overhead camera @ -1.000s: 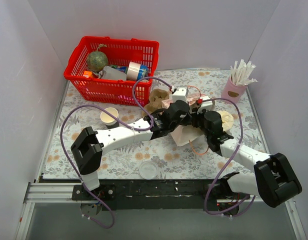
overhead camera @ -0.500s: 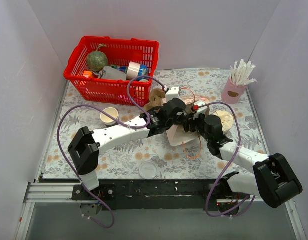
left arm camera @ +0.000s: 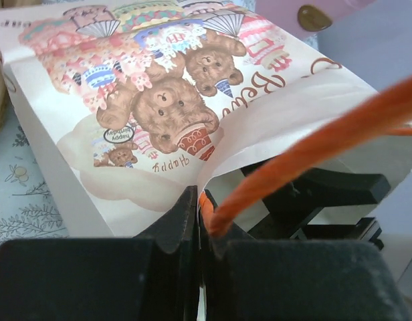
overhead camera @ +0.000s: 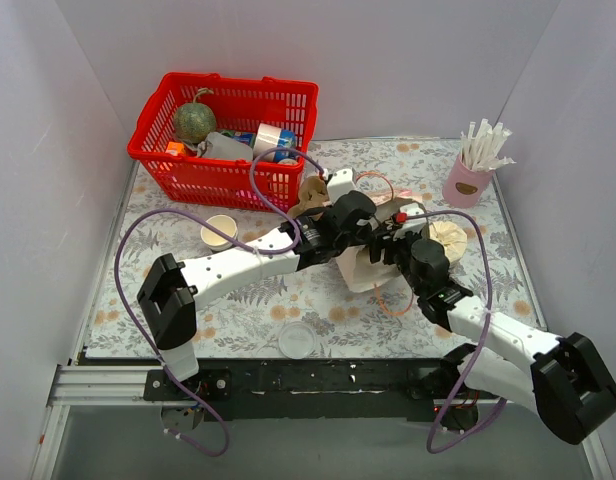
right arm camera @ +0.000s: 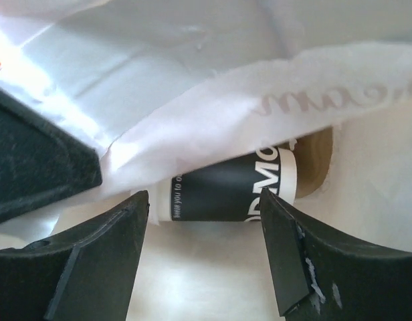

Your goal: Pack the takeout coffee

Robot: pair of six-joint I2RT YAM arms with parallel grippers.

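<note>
The takeout coffee [right arm camera: 233, 187] lies on its side inside a white paper bag [right arm camera: 226, 87]; its dark band with white lettering shows. My right gripper [right arm camera: 202, 221] is open at the bag's mouth, with the cup just beyond and between its fingertips, untouched. In the top view the bag [overhead camera: 366, 272] stands at the table's middle, the cup is hidden in it, and the right gripper [overhead camera: 386, 248] reaches into it. My left gripper [left arm camera: 200, 200] is shut on the bear-printed bag's [left arm camera: 126, 80] rim and its orange handle [left arm camera: 326, 134], holding the mouth open; it also shows in the top view [overhead camera: 360, 235].
A red basket [overhead camera: 223, 130] with groceries stands at the back left. A plain cream cup [overhead camera: 219, 232] and a clear lid [overhead camera: 296, 340] lie to the left. A white tub [overhead camera: 450, 238] sits right of the bag, a pink cup of straws [overhead camera: 468, 175] at back right.
The left gripper has lifted the bag's rim a little up and back. The right elbow has swung out to the front right; the right gripper, already at the bag's mouth, has risen a little and opened.
</note>
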